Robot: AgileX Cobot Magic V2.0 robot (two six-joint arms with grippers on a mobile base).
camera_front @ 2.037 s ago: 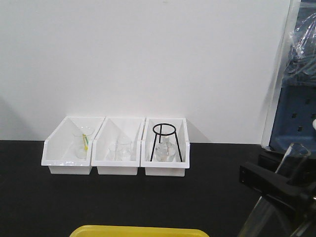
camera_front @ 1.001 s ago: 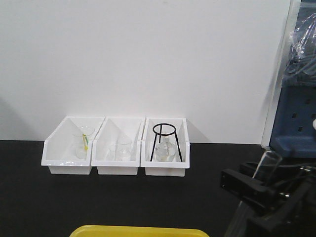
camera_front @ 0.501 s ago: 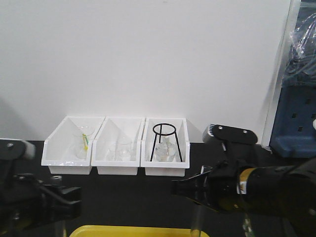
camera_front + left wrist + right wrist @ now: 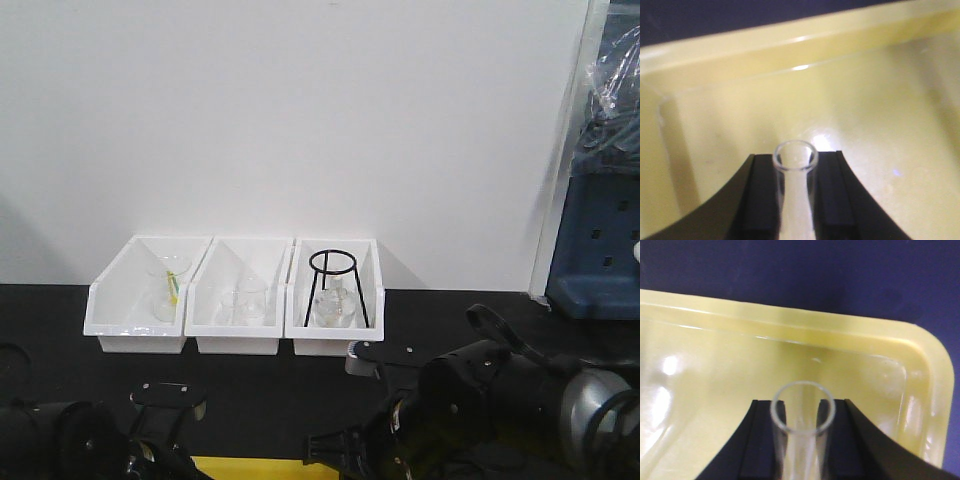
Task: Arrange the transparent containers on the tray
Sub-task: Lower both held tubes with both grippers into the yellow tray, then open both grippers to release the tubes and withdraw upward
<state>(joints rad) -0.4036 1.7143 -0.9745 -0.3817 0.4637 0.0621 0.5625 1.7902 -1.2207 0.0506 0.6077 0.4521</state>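
Note:
My left gripper (image 4: 795, 172) is shut on a narrow clear test tube (image 4: 795, 185), its open rim pointing forward just over the floor of the yellow tray (image 4: 740, 115). My right gripper (image 4: 802, 420) is shut on a wider clear test tube (image 4: 802, 435), held low over the yellow tray (image 4: 710, 370) near its far right corner. In the front view both arms hang low over the table, and only a sliver of the yellow tray (image 4: 250, 465) shows between the left arm (image 4: 90, 440) and the right arm (image 4: 480, 410). The tubes are hidden there.
Three white open-front bins (image 4: 235, 295) stand in a row against the back wall, holding glassware; the right one has a black ring stand (image 4: 335, 285). The tabletop (image 4: 450, 310) is black. A blue cabinet (image 4: 600, 240) stands at the far right.
Both arms have swung in from the sides and dropped low over the yellow tray. The right arm carried its tube leftward; the left arm came into view.

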